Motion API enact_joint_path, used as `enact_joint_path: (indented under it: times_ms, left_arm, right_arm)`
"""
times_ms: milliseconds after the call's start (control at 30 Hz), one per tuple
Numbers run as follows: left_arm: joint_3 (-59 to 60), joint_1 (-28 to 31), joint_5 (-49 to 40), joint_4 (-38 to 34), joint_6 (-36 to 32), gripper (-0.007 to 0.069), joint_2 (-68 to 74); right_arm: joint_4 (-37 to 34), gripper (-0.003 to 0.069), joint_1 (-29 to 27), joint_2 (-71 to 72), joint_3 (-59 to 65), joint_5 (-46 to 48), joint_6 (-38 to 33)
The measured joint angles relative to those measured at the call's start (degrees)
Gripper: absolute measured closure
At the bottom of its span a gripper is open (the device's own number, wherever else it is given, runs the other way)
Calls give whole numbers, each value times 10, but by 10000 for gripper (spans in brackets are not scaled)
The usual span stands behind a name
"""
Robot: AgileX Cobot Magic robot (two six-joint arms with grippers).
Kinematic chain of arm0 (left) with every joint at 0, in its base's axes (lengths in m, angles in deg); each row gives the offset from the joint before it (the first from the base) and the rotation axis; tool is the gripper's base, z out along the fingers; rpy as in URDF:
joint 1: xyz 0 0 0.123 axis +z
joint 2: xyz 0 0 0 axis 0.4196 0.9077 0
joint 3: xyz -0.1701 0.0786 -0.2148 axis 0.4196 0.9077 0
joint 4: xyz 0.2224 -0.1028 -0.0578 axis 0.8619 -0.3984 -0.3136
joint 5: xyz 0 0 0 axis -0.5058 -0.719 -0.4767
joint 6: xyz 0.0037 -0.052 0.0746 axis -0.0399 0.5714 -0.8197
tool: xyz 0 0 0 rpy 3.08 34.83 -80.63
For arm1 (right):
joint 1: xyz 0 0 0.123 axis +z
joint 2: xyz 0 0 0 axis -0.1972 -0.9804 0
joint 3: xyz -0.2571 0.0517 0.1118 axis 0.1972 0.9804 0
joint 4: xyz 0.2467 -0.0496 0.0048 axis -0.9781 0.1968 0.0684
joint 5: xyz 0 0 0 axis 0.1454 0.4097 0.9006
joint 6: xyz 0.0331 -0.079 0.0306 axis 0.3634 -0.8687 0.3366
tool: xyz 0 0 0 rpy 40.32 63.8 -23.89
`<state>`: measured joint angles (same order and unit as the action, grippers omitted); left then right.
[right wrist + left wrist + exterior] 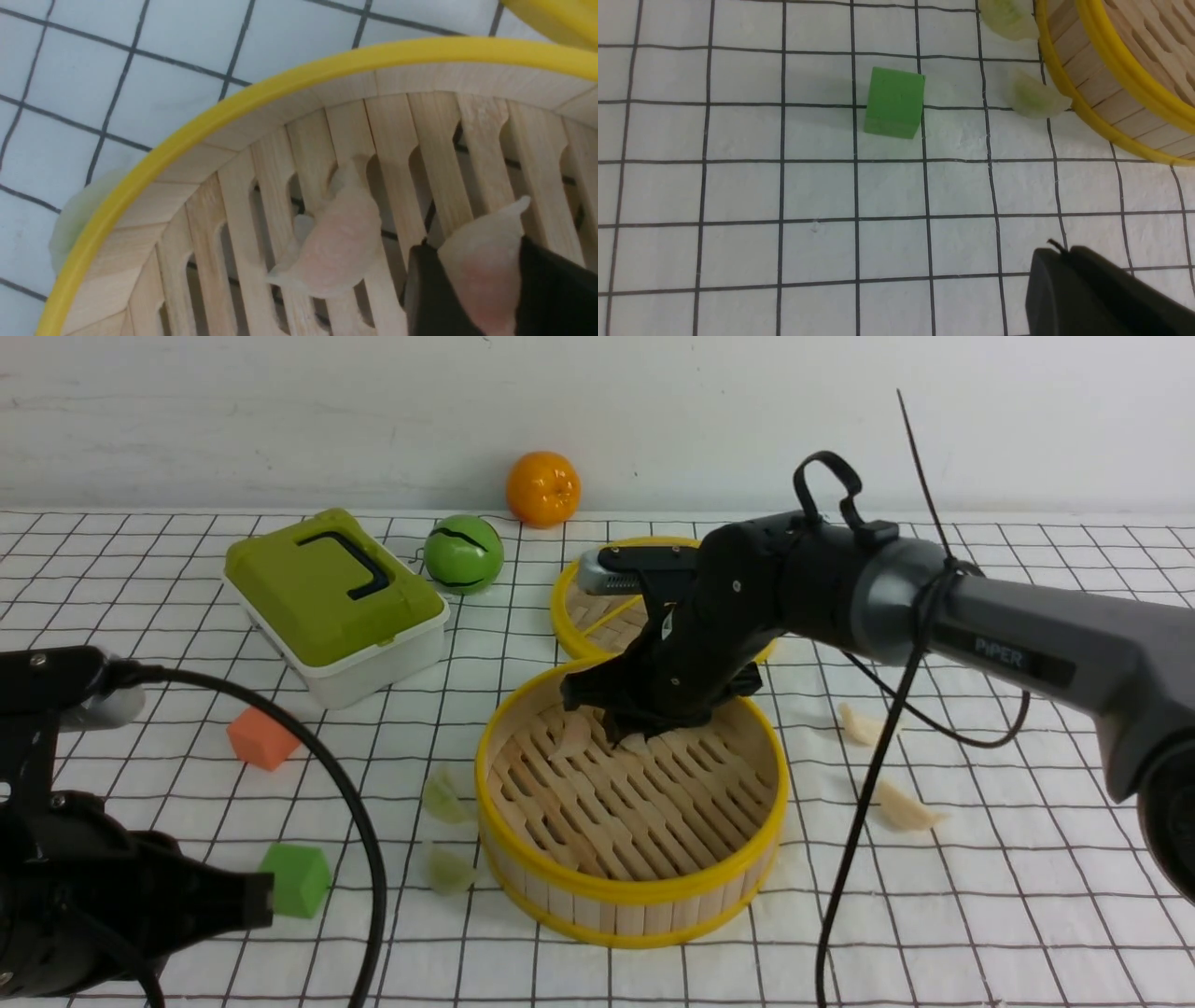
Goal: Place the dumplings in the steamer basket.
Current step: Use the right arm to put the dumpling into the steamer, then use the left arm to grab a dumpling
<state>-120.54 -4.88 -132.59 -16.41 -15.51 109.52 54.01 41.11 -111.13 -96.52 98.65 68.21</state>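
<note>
As if to set it beside its already placed twin [338, 242], the right gripper [472, 275] straddled a pink dumpling [490, 275] inside the steamer basket [630, 893]; grip or release could not be told. The left gripper [1064, 254] was closed, empty.

3 cameras, 1 tabletop
The front view looks forward and down from the robot's side, between its 2 arms, from farthest back, taking in the tabletop [1027, 915] to its far edge and the wall [280, 420]. The left wrist view looks steeply down from nearer, over the part toward the robot's left, with the green cube [894, 102] and part of the steamer basket [1111, 88]. The right wrist view looks down into that basket from closest. All 3 views share the basket; the 2 wrist views each catch only part of it.
</note>
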Motion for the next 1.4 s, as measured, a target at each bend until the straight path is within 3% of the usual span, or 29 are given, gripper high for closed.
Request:
enact_joint_path:
  times_ms: [333,633,833,933,967,1100,1167,1400]
  left_arm:
    - [0,0,0,-2,3,597,0]
    - [0,0,0,-3,5,594,0]
    - [0,0,10,-11,5,589,0]
    - [0,0,14,-11,5,589,0]
    - [0,0,20,-12,5,589,0]
    - [0,0,31,-15,5,589,0]
    - [0,0,37,-18,5,589,0]
    - [0,0,51,-50,5,587,22]
  right_arm:
    - [0,223,0,5,0,24,1]
    - [6,198,0,95,0,72,-11]
    - [105,197,0,243,0,157,-79]
    - [167,197,0,289,0,212,-83]
    - [229,197,-1,317,0,270,-80]
    - [288,197,-13,340,13,316,-68]
    - [275,202,-27,352,49,318,-65]
    - [135,270,-39,375,253,321,-123]
